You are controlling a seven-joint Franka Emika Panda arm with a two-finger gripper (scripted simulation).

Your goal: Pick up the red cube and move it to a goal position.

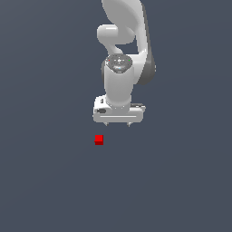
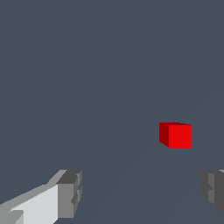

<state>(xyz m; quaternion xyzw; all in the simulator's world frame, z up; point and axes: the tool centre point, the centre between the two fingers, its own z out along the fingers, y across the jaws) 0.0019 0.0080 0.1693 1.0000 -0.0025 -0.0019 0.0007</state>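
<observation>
The red cube [image 1: 99,140] is a tiny bright red block lying on the dark grey floor, below and toward the exterior view's left of the white gripper [image 1: 118,124]. The gripper hangs from the white arm, pointing down, with its two short fingertips set wide apart and nothing between them. In the wrist view the cube [image 2: 176,135] lies ahead of the gripper [image 2: 142,192], apart from both grey fingertips [image 2: 70,192], nearer to the one at the picture's edge. The gripper is open and empty. It does not touch the cube.
The white arm [image 1: 124,41] rises behind the gripper toward the top of the exterior view. A flat, uniform dark grey floor [image 1: 45,181] surrounds the cube and the arm. No goal marker shows in either view.
</observation>
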